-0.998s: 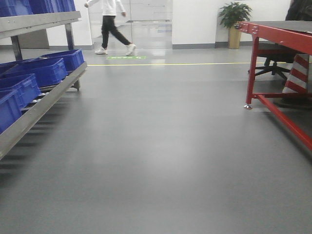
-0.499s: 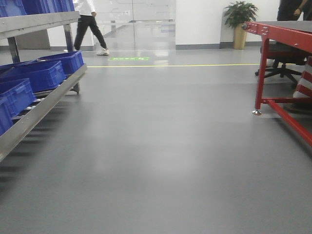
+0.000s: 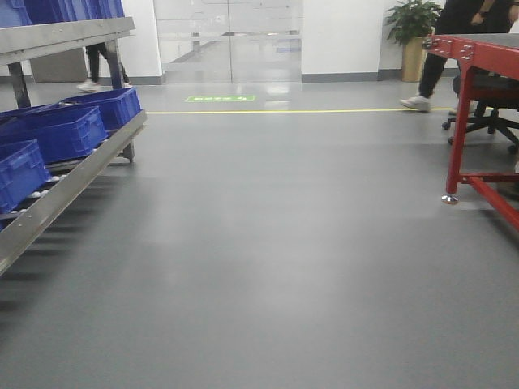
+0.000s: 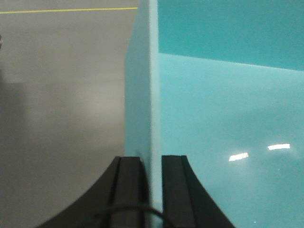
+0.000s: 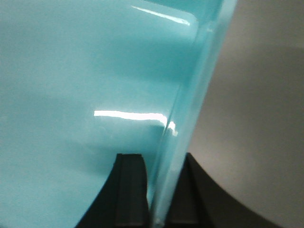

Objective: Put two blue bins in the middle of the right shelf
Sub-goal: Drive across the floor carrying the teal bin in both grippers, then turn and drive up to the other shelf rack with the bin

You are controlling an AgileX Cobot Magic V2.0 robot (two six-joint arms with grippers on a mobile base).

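Left wrist-mounted view showed the left gripper clenched on a side wall of a pale-blue bin, held above the grey floor. The right gripper pinched the other side wall. Both frames cut the bin off, so whether one or two were carried could not be told.

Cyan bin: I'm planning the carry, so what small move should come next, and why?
Probably drive on with both hands shut: the left hand and right hand each clamp a wall of the cyan bin, and the only rack ahead, at left, holds dark blue bins.
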